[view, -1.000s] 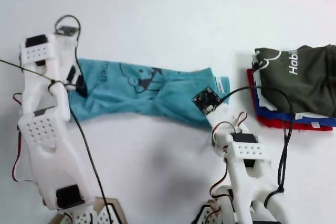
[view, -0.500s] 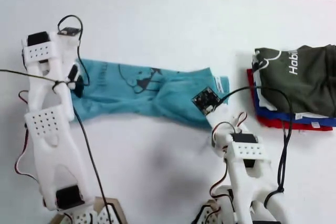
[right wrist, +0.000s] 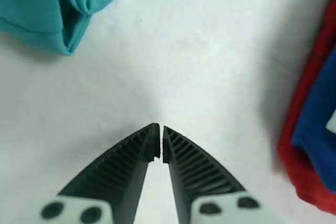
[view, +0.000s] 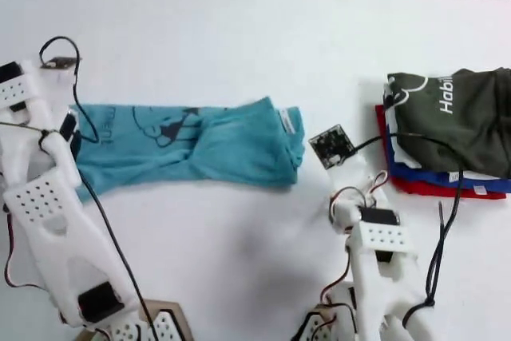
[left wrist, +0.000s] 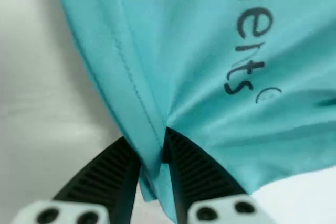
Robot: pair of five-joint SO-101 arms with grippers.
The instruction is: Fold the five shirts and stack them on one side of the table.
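The teal shirt (view: 192, 143), bunched lengthwise and bearing dark lettering, lies on the tabletop (view: 239, 45), its left edge pinched by the left end effector (left wrist: 152, 153). The right end effector (right wrist: 160, 142), pressed together and empty, sits between it and the folded stack (view: 455, 117) at the right.

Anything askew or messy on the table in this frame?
The teal shirt lies as a twisted, bunched strip rather than flat, one end pinched in the left gripper. Farther right, the olive shirt sits rumpled, its edges not lined up with the red shirt beneath.
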